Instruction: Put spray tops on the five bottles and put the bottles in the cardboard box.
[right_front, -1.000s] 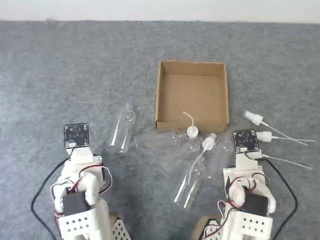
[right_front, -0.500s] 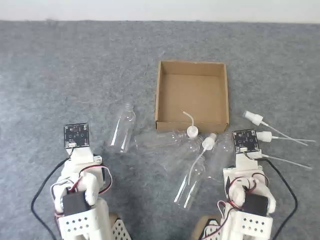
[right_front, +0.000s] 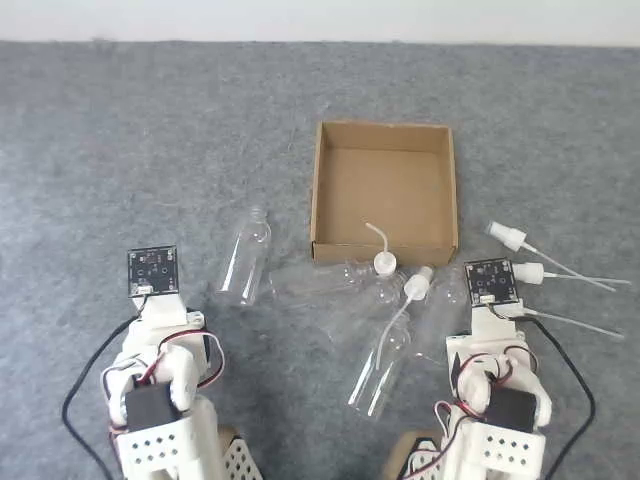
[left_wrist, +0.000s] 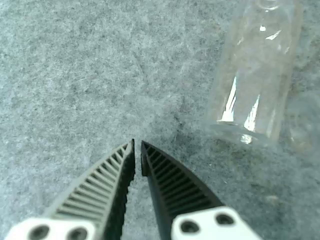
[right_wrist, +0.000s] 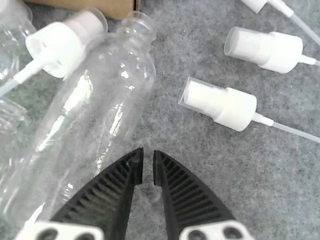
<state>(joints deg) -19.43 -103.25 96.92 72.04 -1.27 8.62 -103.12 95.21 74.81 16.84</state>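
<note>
Sitting on the grey bench (right_front: 120, 130) toward the middle of its far edge, the cardboard box (right_front: 385, 190) is showing its bare floor. One clear bottle (right_front: 245, 257) is lying uncapped on its own, on the left-edge side of the box's near corner. The other bottles (right_front: 385, 350) are lying in a heap between the box and the near edge. Loose spray tops (right_front: 528, 272) are lying toward the right edge. I am holding my left claw (left_wrist: 137, 147) closed on nothing beside the lone bottle's base, and my right claw (right_wrist: 147, 156) closed, empty, beside a heaped bottle.
</note>
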